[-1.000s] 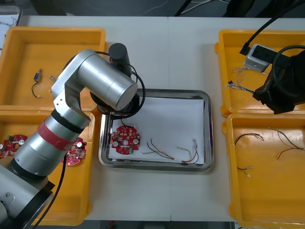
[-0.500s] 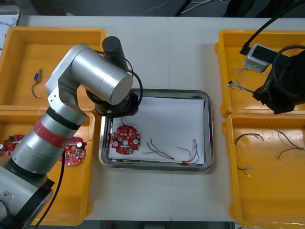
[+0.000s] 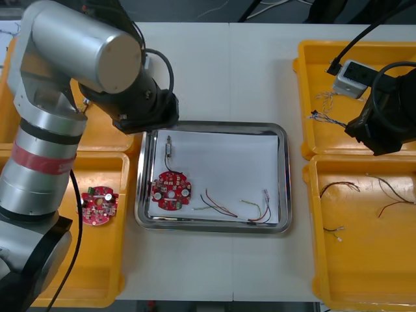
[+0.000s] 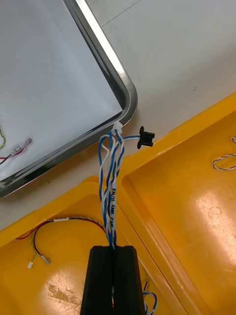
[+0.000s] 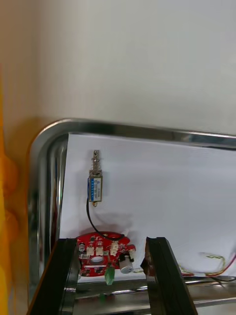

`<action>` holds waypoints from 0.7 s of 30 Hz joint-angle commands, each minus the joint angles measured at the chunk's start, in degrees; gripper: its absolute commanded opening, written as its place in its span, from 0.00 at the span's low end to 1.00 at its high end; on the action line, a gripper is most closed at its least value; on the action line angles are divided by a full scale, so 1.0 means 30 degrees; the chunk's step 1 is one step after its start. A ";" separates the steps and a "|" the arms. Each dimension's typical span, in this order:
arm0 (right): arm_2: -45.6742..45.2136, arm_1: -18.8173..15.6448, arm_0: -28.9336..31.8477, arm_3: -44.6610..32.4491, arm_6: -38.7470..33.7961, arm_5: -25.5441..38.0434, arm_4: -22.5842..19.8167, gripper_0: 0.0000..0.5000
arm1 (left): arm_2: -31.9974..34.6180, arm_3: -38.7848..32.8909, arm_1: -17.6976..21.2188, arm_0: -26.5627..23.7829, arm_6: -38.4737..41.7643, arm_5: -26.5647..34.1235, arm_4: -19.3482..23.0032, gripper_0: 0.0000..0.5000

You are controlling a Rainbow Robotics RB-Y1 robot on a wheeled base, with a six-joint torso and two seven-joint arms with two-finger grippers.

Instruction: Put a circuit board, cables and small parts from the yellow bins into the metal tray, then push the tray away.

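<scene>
Left wrist view: left pincer (image 5: 110,241), spread, near a small metal part (image 5: 96,183) in the metal tray (image 5: 46,135). The right pincer (image 4: 116,248) pinches a blue-and-white cable (image 4: 112,187), probably due there next.

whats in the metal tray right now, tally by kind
round red circuit board: 1
small metal part: 1
red and yellow cables: 2
total: 4
right gripper holds a twisted blue and white cable outside the metal tray; left gripper open near it
</scene>
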 commanded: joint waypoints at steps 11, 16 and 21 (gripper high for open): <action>-0.0579 0.0145 0.0099 -0.0519 -0.0615 0.0059 0.0101 0.00 | 0.3891 -0.1783 0.3640 -0.0261 -0.2322 0.0166 0.2668 0.94; -0.0579 0.0145 0.0099 -0.0519 -0.0615 0.0059 0.0101 0.00 | 0.5033 -0.1695 0.4841 0.0530 -0.3816 0.0166 0.2727 0.94; -0.0579 0.0145 0.0099 -0.0519 -0.0615 0.0059 0.0101 0.00 | 0.6264 -0.1315 0.5925 0.1351 -0.5691 0.0166 0.2581 0.93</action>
